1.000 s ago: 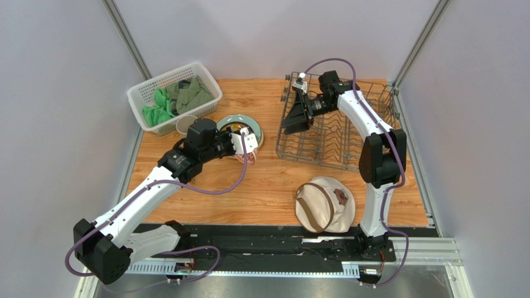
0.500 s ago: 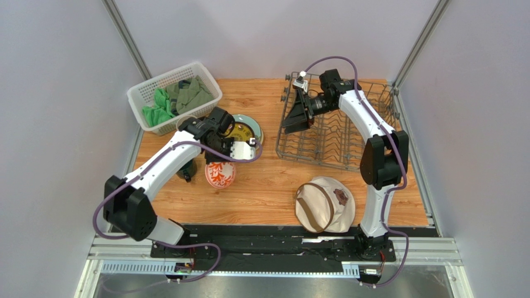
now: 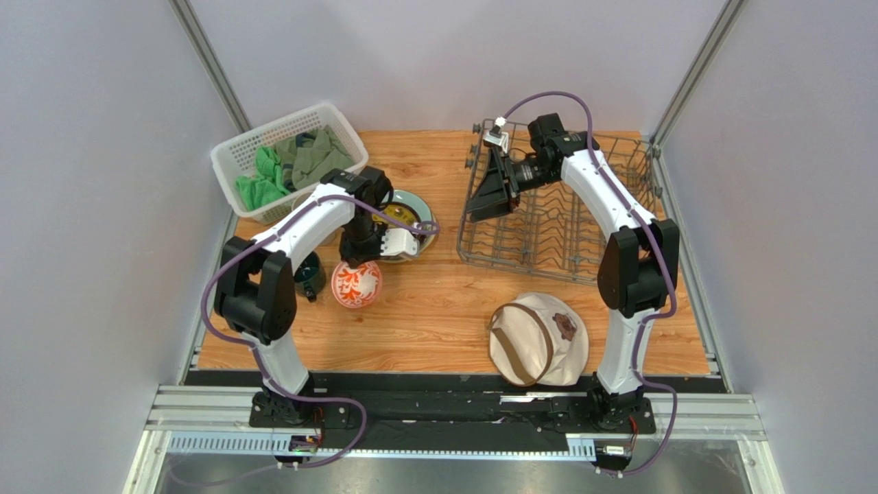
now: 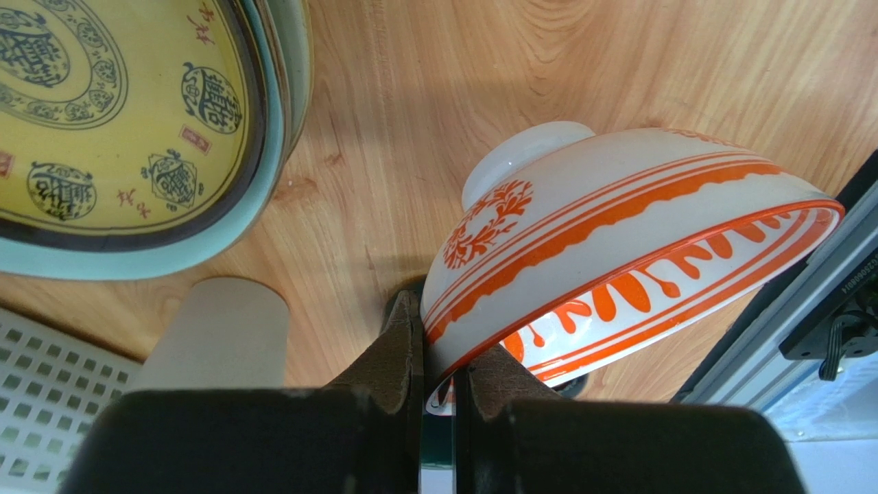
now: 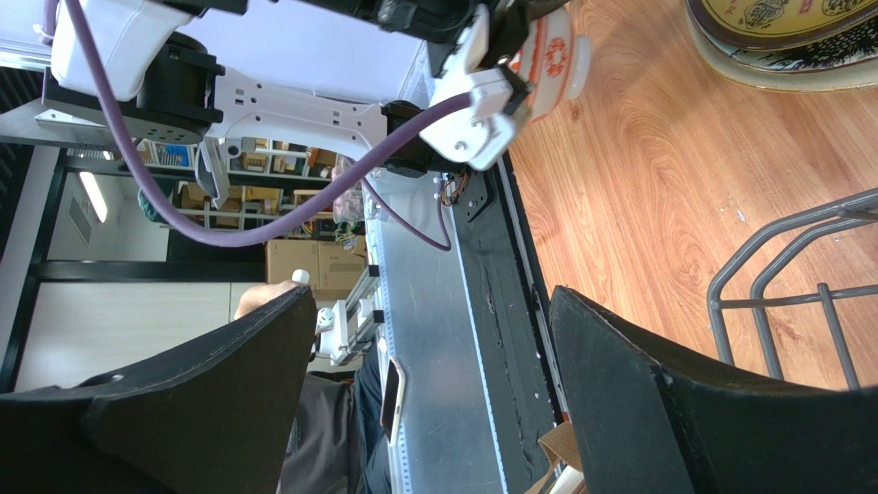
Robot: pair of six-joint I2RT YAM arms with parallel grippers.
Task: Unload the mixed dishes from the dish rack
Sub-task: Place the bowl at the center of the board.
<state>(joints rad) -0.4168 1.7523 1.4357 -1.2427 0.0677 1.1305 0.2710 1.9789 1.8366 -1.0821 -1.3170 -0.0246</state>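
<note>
Left wrist view, closest in: the left gripper is pinched tight on the rim of the red-orange-and-white patterned bowl, which tilts over the wooden table. Just beyond stand the beige tumbler and the small dark yellow-patterned plate, stacked on the pale green plate. Farther off, the right gripper gapes wide, holding nothing, over the dish rack.

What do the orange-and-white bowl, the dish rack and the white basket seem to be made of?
The bowl looks like glazed ceramic: a glossy white surface with painted orange bands and a raised foot ring. The dish rack seems to be coated metal wire: thin, dark grey rods. The basket is probably plastic: a matte white moulded lattice.
</note>
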